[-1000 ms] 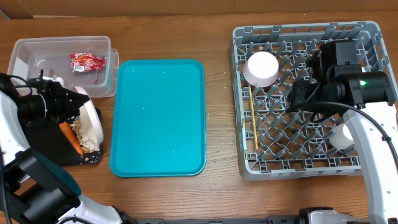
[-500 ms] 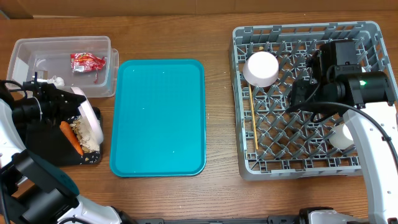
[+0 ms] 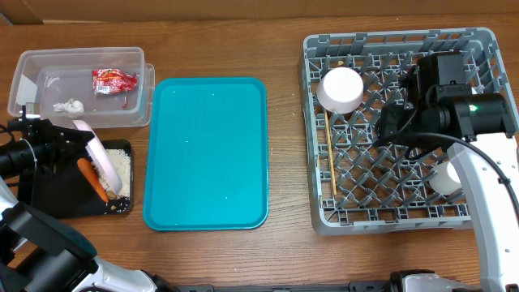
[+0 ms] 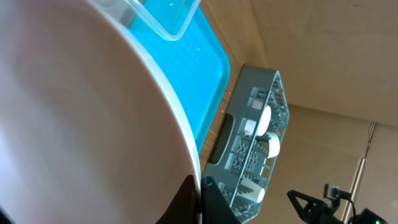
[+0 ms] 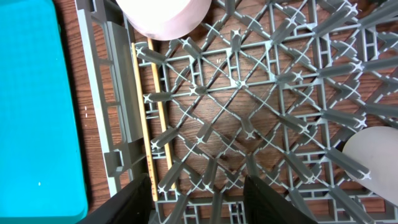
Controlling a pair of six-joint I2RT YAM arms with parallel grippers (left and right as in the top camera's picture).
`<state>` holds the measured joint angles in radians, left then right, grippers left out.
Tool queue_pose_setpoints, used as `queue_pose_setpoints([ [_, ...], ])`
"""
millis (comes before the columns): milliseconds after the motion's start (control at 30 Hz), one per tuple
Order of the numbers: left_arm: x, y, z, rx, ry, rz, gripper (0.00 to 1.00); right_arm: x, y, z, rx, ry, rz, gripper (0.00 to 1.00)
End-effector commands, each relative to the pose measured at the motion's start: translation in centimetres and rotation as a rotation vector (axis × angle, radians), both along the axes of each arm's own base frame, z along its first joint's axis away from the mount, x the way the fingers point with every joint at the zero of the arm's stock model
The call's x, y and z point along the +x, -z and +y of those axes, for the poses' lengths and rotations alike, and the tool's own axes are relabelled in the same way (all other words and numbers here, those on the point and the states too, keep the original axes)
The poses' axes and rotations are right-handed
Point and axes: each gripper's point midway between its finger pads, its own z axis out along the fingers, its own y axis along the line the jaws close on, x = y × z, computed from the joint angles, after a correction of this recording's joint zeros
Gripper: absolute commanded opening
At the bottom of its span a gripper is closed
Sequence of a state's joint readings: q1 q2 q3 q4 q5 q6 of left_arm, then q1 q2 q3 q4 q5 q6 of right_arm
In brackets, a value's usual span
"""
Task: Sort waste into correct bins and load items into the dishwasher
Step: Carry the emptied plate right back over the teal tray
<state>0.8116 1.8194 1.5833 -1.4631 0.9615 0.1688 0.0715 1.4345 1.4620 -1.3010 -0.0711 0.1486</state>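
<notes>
My left gripper (image 3: pixel 78 146) is shut on the rim of the white plate (image 3: pixel 97 159) and holds it steeply tilted over the black tray (image 3: pixel 57 199). The plate fills the left wrist view (image 4: pixel 81 112), with the jaws (image 4: pixel 200 199) pinching its edge. An orange carrot (image 3: pixel 92 180) and beige scraps (image 3: pixel 121 165) lie on the tray. The clear tub (image 3: pixel 28 69) holds the red wrapper (image 3: pixel 113 81) and the white tissue (image 3: pixel 69 105). My right gripper (image 3: pixel 391 122) (image 5: pixel 199 199) is open and empty over the grey dish rack (image 3: pixel 316 211), which holds a white bowl (image 3: pixel 340 89), chopsticks (image 3: pixel 331 166) (image 5: pixel 146 112) and another white dish (image 3: pixel 444 177).
The large teal tray (image 3: pixel 207 154) lies between the bins and the rack. It also shows in the left wrist view (image 4: pixel 202 81), with the rack (image 4: pixel 255 143) beyond. The bowl (image 5: pixel 165 15) sits at the top of the right wrist view.
My left gripper has drawn back to the left and tipped the plate steeper. The scraps now lie on the black tray beside the plate. The right arm has not moved.
</notes>
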Motion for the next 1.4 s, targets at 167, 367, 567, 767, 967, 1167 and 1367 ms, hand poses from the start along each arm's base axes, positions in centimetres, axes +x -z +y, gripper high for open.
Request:
queue_pose_setpoints([
  [167, 0.6, -1.6, 0.0, 0.044, 0.009, -0.067, 0.04, 0.0, 0.0, -0.2, -0.002, -0.001, -0.001, 0.51],
  [367, 0.5, -1.8, -0.3, 0.027, 0.010, -0.069, 0.04, 0.0, 0.1, -0.2, -0.002, -0.001, 0.000, 0.51],
  [567, 0.5, -2.3, -2.0, 0.006, 0.066, -0.085, 0.04, 0.0, 0.1, -0.2, -0.002, -0.001, 0.001, 0.51],
  [767, 1.3, -3.5, -9.4, 0.015, 0.287, -0.109, 0.04, -0.1, 0.1, -0.2, -0.002, -0.001, 0.002, 0.51],
  [967, 2.9, -2.8, -18.2, 0.126, 0.550, -0.147, 0.04, -0.1, 0.1, -0.2, -0.002, -0.001, 0.003, 0.51],
  [1167, 5.1, 2.6, -24.8, 0.607, 0.641, -0.016, 0.04, -0.1, 0.1, -0.2, -0.002, -0.001, 0.002, 0.51],
  [1367, 4.9, 5.9, -32.1, 0.741, 0.705, -0.008, 0.04, 0.0, 0.1, -0.2, -0.002, -0.001, 0.002, 0.50],
])
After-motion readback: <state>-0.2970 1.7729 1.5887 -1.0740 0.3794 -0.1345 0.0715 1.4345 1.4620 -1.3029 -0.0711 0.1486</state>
